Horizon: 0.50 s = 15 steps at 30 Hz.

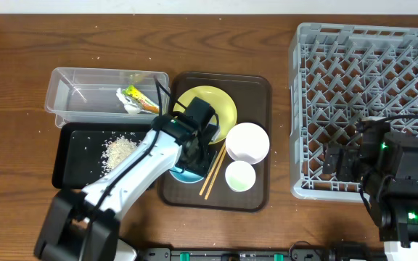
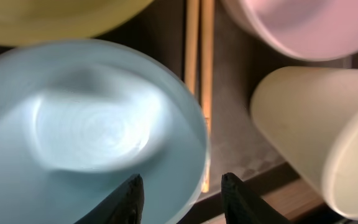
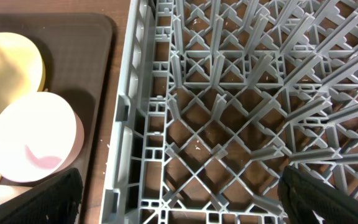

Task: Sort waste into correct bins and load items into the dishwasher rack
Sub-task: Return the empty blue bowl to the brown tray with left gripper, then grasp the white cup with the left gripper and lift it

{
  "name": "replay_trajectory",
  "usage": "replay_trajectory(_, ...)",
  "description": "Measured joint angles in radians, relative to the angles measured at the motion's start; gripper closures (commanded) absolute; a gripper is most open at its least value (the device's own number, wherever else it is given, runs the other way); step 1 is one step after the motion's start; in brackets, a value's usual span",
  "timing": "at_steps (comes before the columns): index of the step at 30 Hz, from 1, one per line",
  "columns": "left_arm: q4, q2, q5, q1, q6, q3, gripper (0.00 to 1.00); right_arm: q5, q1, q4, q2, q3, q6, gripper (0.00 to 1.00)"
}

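My left gripper (image 1: 194, 154) is open, its jaws (image 2: 182, 193) above the rim of the light blue bowl (image 2: 86, 124). The bowl (image 1: 183, 174) sits on the brown tray, mostly hidden under the arm. The wooden chopsticks (image 1: 212, 172), yellow plate (image 1: 220, 105), white bowl (image 1: 247, 141) and pale cup (image 1: 240, 176) lie beside it. The snack wrapper (image 1: 140, 99) is in the clear tub (image 1: 71, 90). Rice crumbs (image 1: 120, 150) lie in the black tray (image 1: 75, 156). My right gripper (image 3: 182, 199) is wide open and empty over the grey dishwasher rack (image 3: 229, 124).
The dark brown serving tray (image 1: 256, 90) sits between the bins and the rack (image 1: 369, 58). In the left wrist view the chopsticks (image 2: 199, 62), white bowl (image 2: 291, 25) and cup (image 2: 316, 137) crowd the blue bowl's right side.
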Motion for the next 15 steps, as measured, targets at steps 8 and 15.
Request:
replay_trajectory(8,0.024,-0.178,0.024,-0.006,-0.005,0.046,0.46,0.000,0.000,0.000,0.000,0.000,0.000,0.01)
replay_trajectory(15,0.025,-0.139,0.035,-0.088,-0.005,0.049,0.46,0.000,0.000,0.000,0.000,0.000,0.000,0.01)
